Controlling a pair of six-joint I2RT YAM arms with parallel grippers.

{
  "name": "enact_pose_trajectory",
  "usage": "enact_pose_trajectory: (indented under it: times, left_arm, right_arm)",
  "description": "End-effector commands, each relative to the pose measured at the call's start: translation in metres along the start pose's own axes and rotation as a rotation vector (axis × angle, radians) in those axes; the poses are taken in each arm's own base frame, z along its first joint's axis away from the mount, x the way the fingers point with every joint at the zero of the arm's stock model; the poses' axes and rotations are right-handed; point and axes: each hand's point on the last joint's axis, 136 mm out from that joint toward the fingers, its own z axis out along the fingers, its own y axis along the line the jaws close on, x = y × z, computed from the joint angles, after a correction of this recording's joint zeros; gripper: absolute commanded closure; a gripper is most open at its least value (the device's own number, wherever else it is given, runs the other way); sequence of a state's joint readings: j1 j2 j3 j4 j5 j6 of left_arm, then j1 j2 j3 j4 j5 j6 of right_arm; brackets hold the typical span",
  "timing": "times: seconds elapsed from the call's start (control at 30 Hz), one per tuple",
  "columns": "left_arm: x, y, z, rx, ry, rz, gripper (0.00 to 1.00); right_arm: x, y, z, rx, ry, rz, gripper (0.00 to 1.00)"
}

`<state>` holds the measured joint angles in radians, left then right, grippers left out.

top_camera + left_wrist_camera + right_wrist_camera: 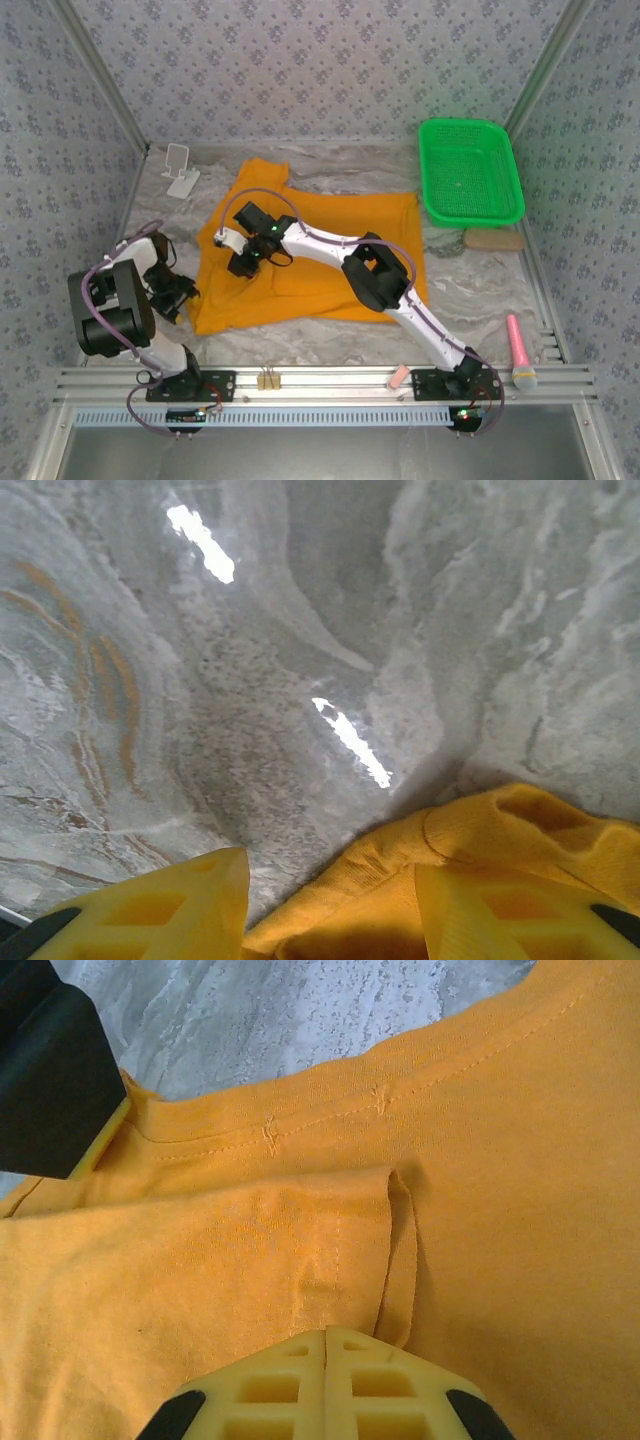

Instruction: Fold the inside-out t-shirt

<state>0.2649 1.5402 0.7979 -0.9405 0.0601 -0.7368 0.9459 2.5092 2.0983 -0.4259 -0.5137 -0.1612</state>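
From above, the t-shirt lies spread on the marble surface, with the right pincer down on its left half and the left pincer at its left edge. On the left wrist, the left pincer stands apart, straddling the cloth's edge. On the right wrist, the right pincer is pressed together, probably nipping a raised fold.

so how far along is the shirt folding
Early on. The t-shirt lies mostly spread, with one layer lapped over another by the right claw, which is shut on a fold. The left claw is open at the shirt's edge. The main folds are not yet done.
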Motion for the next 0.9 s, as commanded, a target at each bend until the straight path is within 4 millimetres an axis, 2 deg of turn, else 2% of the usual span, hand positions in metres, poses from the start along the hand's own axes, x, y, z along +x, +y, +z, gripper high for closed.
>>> enact_pose_trajectory:
  times: [0.0,0.2,0.47,0.5,0.57,0.6,0.63,0.67,0.77,0.87]
  left_arm:
    - [0.001,0.013,0.004,-0.044,-0.004,-0.016,0.53]
    - [0.001,0.017,0.005,-0.049,-0.016,-0.036,0.53]
    - [0.002,0.018,0.009,-0.052,0.009,-0.045,0.53]
    - [0.001,0.018,0.008,-0.053,0.014,-0.043,0.53]
    - [0.002,0.018,0.008,-0.051,0.029,-0.049,0.53]
    - [0.002,0.019,0.009,-0.049,0.028,-0.053,0.53]
    - [0.001,0.019,0.01,-0.047,0.022,-0.056,0.53]
    - [0.001,0.019,0.01,-0.046,0.024,-0.06,0.53]
    - [0.003,0.017,0.01,-0.036,0.052,-0.061,0.53]
    - [0.004,0.016,0.006,-0.011,0.053,-0.073,0.53]
  right_arm:
    - [-0.031,0.015,-0.031,-0.018,-0.068,0.01,1.0]
    - [-0.051,0.024,-0.054,-0.011,-0.14,-0.004,1.0]
    - [-0.051,-0.022,-0.066,0.109,-0.188,0.084,1.0]
    - [-0.051,-0.026,-0.067,0.116,-0.183,0.089,1.0]
    - [-0.051,-0.023,-0.068,0.075,-0.156,0.093,0.99]
    - [-0.052,-0.015,-0.067,0.044,-0.141,0.084,0.78]
    - [-0.051,-0.009,-0.066,0.03,-0.132,0.066,0.73]
    - [-0.048,-0.009,-0.064,0.042,-0.132,0.064,0.72]
    - [-0.034,-0.005,-0.054,0.031,-0.088,0.096,0.52]
    - [-0.015,0.002,-0.048,0.028,-0.005,0.118,0.51]
